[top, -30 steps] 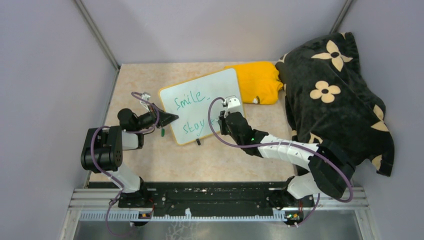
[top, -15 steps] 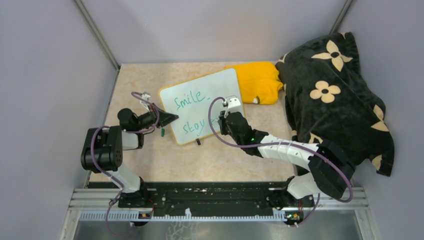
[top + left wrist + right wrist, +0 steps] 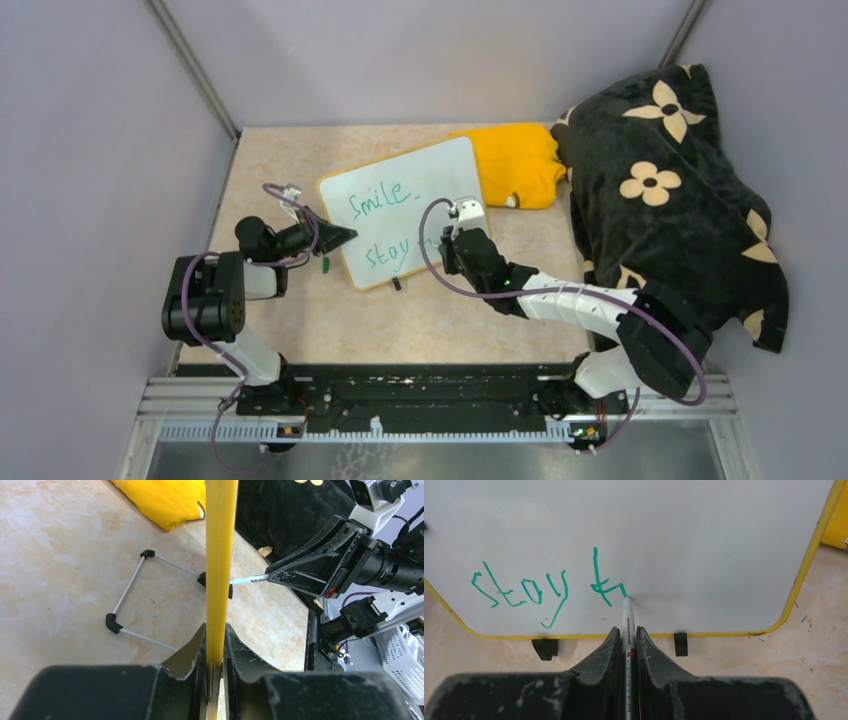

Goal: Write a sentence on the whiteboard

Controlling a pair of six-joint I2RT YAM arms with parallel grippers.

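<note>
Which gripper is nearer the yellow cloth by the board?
Right. The right gripper, holding the marker, works at the whiteboard's right half, just short of the yellow cloth; the left gripper clamps the board's opposite left edge.

The glossy white whiteboard [image 3: 440, 170] stands propped up on the beige marbled tabletop [image 3: 400, 325], with the green handwritten sentence [image 3: 376, 203] on its face. Against the whiteboard's right edge lies a folded yellow cloth [image 3: 520, 165], and farther right a black flower-patterned blanket [image 3: 670, 200].

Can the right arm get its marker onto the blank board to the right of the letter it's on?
Probably yes. The marker in the right gripper touches the whiteboard, and bare surface runs rightward to its edge. The left gripper clamps the opposite edge, out of the way.
</note>
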